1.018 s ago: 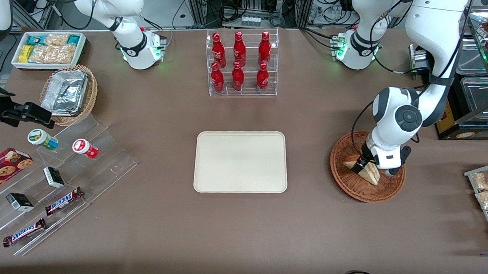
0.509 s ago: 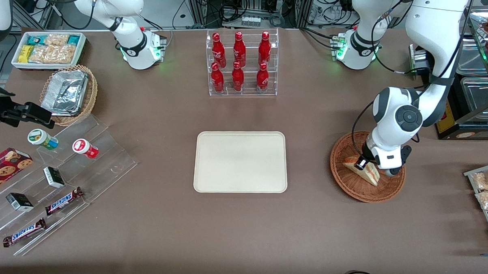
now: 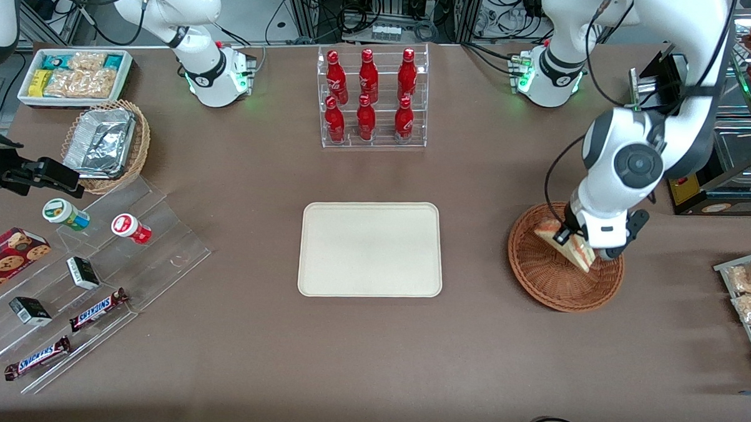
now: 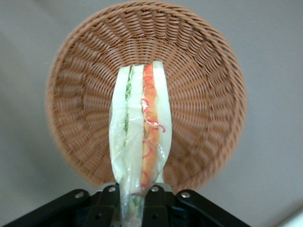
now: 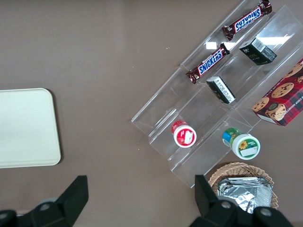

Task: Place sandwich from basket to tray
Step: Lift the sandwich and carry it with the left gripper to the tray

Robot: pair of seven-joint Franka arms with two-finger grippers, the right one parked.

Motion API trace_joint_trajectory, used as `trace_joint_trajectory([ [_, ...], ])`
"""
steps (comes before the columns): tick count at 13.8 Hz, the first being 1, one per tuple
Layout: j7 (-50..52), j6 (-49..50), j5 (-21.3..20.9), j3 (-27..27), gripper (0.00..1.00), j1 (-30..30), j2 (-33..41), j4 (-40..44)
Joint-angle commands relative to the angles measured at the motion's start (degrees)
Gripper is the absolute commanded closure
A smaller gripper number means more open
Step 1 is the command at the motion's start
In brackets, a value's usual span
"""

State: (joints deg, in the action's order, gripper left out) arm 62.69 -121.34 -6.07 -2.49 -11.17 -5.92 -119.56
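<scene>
The brown table (image 3: 252,331) fills most of the front view. At its centre lies the cream tray (image 3: 370,248), flat and bare. At centre right of that frame sits the round wicker basket (image 3: 545,279), well apart from the tray, toward the working arm's end of the table. The working arm (image 3: 627,163) reaches down from the upper right of the frame and ends over the basket.

The gripper (image 3: 565,237) hangs above the part of the basket farther from the front camera, clenched on the sandwich (image 3: 567,245). The sandwich is lifted clear of the basket's floor. In the front view its long axis runs on a slant, from upper left down to lower right, with the striped cut edge facing the camera. The gripper clamps it near the upper end, and the rest of the wedge slopes down past the wrist housing.

In the wrist view the sandwich (image 4: 138,137) stretches straight out from between the black fingers (image 4: 105,205), cut edge up: green filling along one bread slice, red-orange along the other, under clear wrap. The basket (image 4: 199,71) shows beneath it, blurred.
</scene>
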Motion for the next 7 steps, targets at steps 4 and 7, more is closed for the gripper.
trace_joint_trajectory([
  [4,0.41,7.7,0.96,-1.03,1.0,-12.8,-3.03,13.54],
  [7,0.33,7.61,2.11,-1.03,1.0,-20.7,-7.86,19.86],
])
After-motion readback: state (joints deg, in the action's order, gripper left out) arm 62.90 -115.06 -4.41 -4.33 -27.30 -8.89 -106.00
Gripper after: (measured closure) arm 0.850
